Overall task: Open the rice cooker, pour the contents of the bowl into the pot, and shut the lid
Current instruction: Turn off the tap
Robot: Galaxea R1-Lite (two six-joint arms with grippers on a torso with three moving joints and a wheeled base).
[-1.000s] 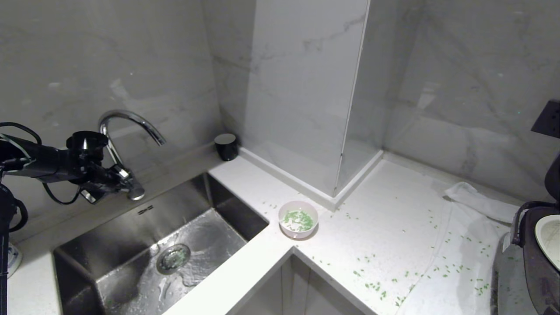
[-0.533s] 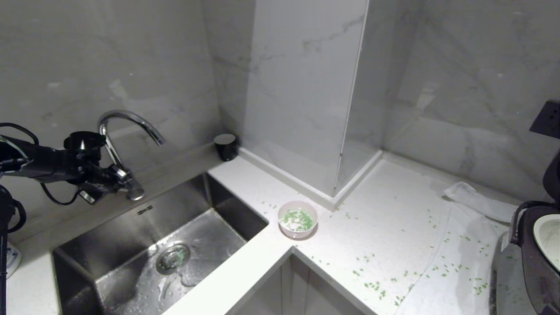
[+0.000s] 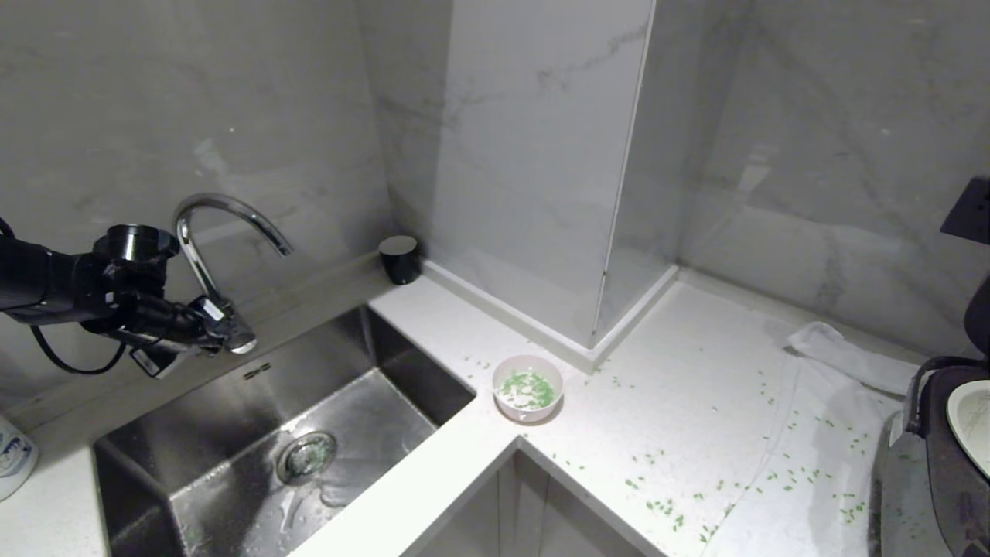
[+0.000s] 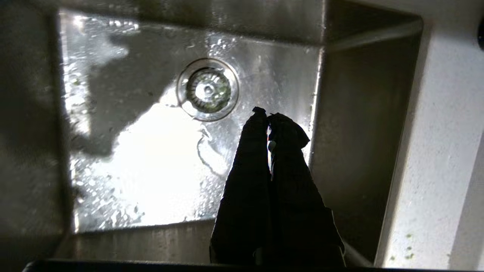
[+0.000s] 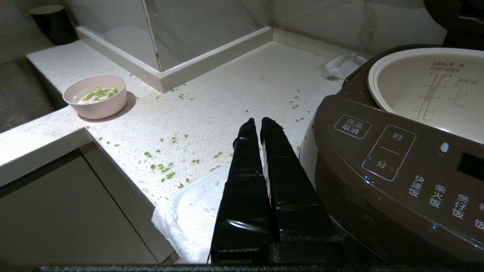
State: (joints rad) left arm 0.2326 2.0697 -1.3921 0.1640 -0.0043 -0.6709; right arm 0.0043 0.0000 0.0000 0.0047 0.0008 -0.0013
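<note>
With the left gripper over the sink, jaws together and empty, we judged it should open before reaching the pink bowl at 3 o'clock.

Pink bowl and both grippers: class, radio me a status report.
Left gripper shut, empty, above the sink. Right gripper shut, empty, beside the rice cooker. Pink bowl upright on the counter, green bits inside. Lid open.

Your left arm is matte black, carrying a round black cap on the wrist and a loose black cable looping beneath. Both grippers' fingers are long, tapered, wrapped in glossy black film.
</note>
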